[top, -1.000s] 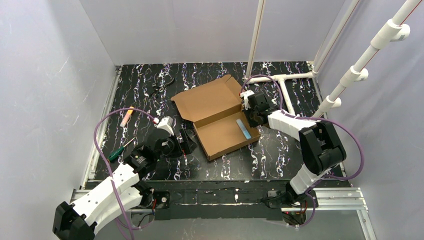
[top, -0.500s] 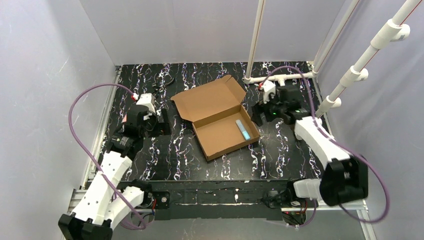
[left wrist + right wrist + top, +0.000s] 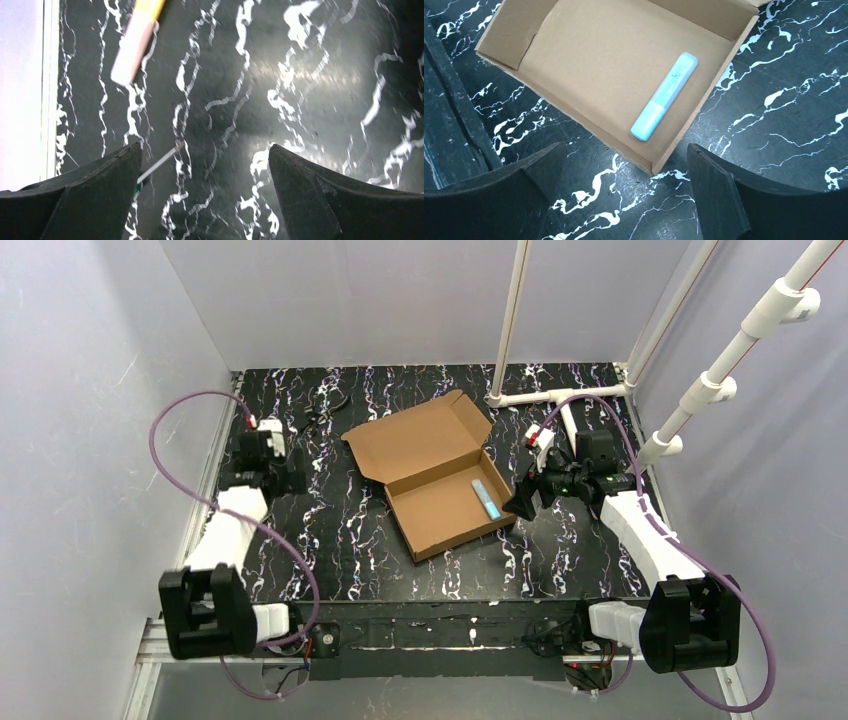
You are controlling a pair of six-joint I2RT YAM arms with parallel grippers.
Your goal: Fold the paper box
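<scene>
both arms have pulled back from the paper box since a second ago: the left gripper, then just off the tray's left wall, has swung out to the left side of the table, and the right gripper, then pinched shut at the tray's far right corner, has opened and dropped back beside the right end wall. both now stand with jaws wide apart and nothing between them; the left wrist view shows marbled surface, a marker and a screwdriver tip beneath, the right one the tray's near-right corner. the box sits mid-table, tray walls up, its long axis running left to right and angling away on the right; the lid lies open and flat beyond the tray, hinged on the far long wall. a blue highlighter lies inside by the right wall. closing the lid looks like the step left: its free edge is farthest from both bases, the right arm is much nearer, though a white pipe frame crowds its far side; the left has open room but for a pink-and-yellow marker and a screwdriver tip
</scene>
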